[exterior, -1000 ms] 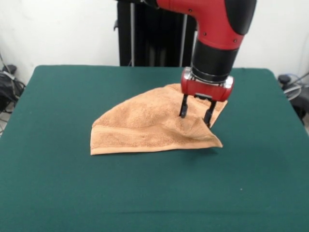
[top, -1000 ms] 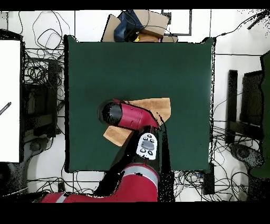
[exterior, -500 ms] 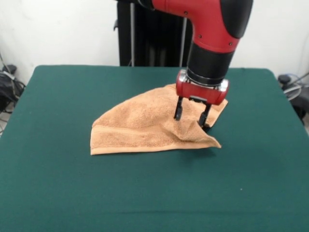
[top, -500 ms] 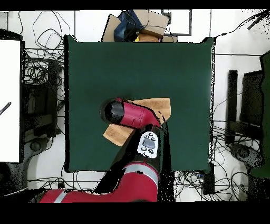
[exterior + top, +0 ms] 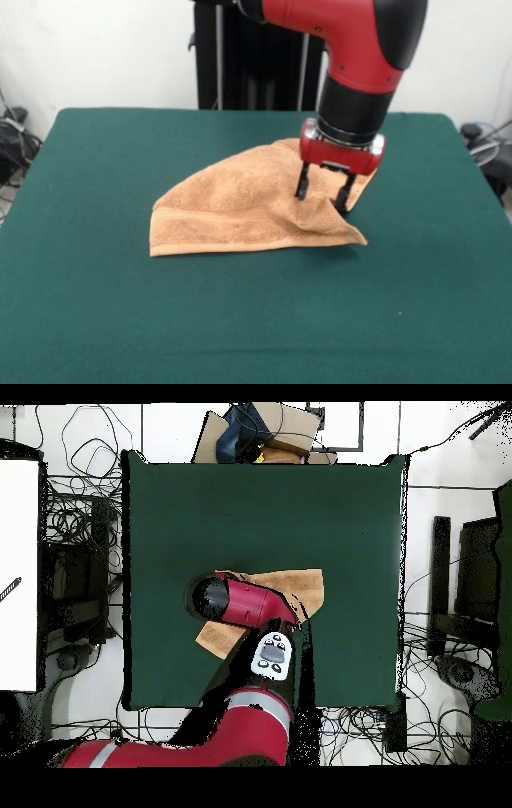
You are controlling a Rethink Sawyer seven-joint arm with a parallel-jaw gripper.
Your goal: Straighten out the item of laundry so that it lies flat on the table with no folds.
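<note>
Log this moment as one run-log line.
towel: folded, not flat | gripper: open, fingers down at towel's raised fold | table: green

Bare green table (image 5: 96, 320) all round the folded towel (image 5: 232, 208), arm (image 5: 240, 602) overhanging the towel's middle

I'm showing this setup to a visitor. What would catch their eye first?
The red and black arm comes down over the table's middle, its tool open, fingers apart over the towel's right side. The orange-tan towel lies folded in a rough triangle, bright against the dark green cloth.
</note>
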